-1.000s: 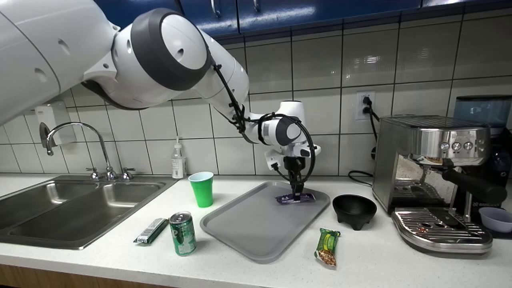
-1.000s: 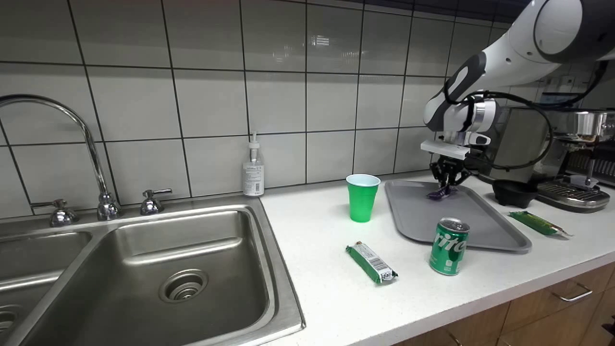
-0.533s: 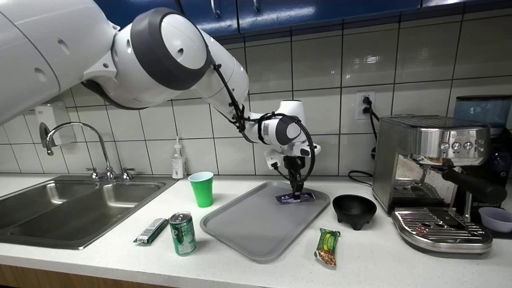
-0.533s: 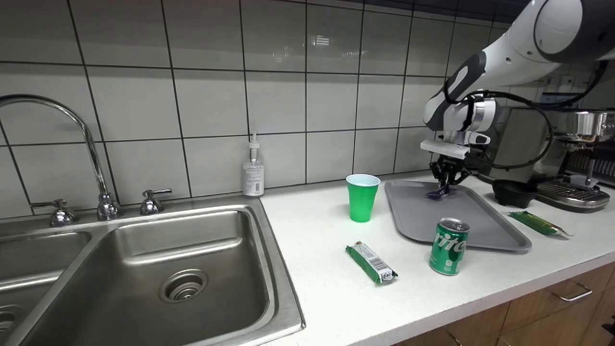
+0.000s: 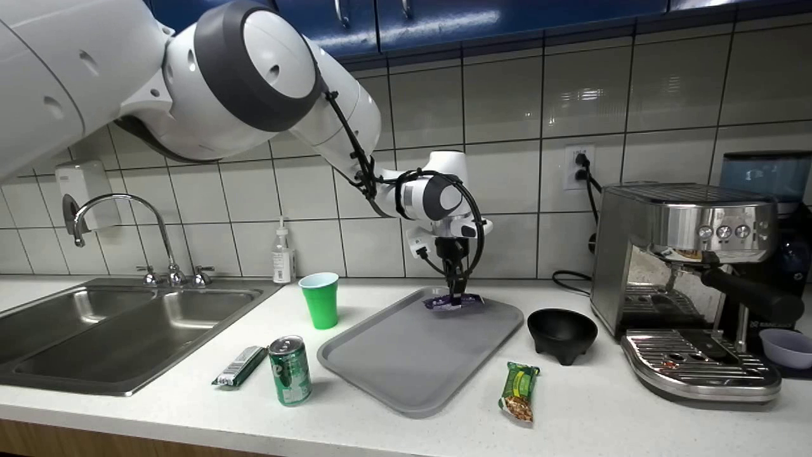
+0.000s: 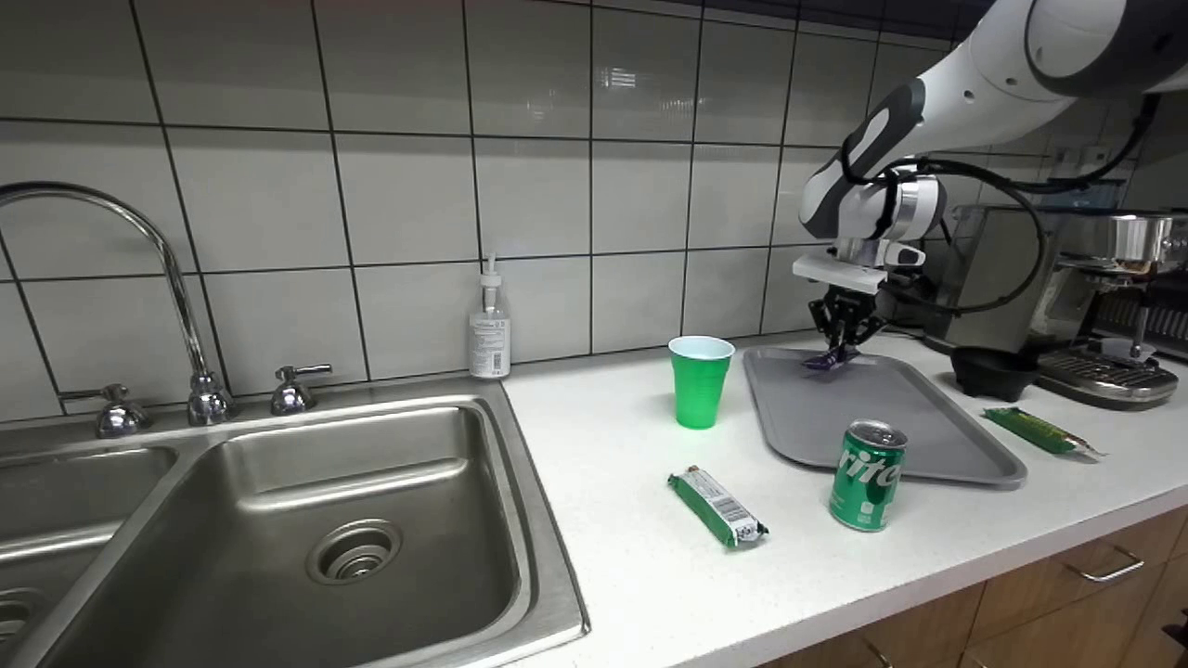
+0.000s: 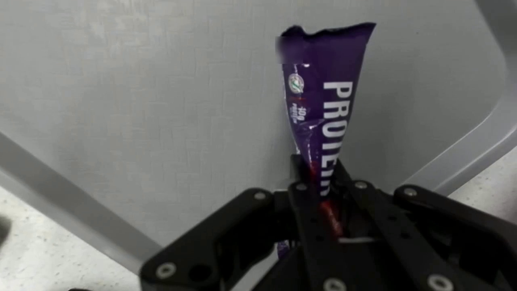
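Observation:
My gripper (image 7: 318, 169) is shut on a purple wrapped protein bar (image 7: 323, 93), pinching it across the middle, so the wrapper is squeezed narrow between the fingers. One end of the bar sticks out past the jaws in the wrist view; most of the other end is hidden behind the gripper. In both exterior views the purple bar (image 5: 438, 302) is at the back part of the grey tray (image 5: 406, 362), with the gripper (image 6: 841, 347) pointing down at it. Whether the bar touches the tray or hangs just above it, I cannot tell.
Around the tray stand a green cup (image 5: 320, 304), a green soda can (image 6: 869, 478), a green-wrapped bar (image 6: 719, 506), another green snack pack (image 5: 520, 390) and a black bowl (image 5: 562, 333). An espresso machine (image 5: 685, 266), a sink (image 6: 371, 492) and a tiled wall (image 5: 501, 178) border the counter.
Within the last half second the arm and gripper have shifted slightly up and to the left in both exterior views, carrying the purple bar along. Everything else on the counter stays put.

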Action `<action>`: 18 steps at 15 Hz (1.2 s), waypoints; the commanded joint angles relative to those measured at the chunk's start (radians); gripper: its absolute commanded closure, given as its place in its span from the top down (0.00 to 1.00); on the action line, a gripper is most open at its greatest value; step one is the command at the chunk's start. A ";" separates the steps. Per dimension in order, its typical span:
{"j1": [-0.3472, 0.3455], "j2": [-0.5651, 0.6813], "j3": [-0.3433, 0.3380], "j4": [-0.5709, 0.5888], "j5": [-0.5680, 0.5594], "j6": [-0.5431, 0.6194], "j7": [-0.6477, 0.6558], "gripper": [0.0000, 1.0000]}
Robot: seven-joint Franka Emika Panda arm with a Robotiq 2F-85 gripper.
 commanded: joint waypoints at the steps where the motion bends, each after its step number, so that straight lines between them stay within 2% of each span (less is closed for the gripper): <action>1: 0.024 -0.074 0.019 -0.094 0.009 0.021 -0.027 0.04; 18: 0.086 -0.176 0.109 -0.261 0.022 0.111 -0.090 0.04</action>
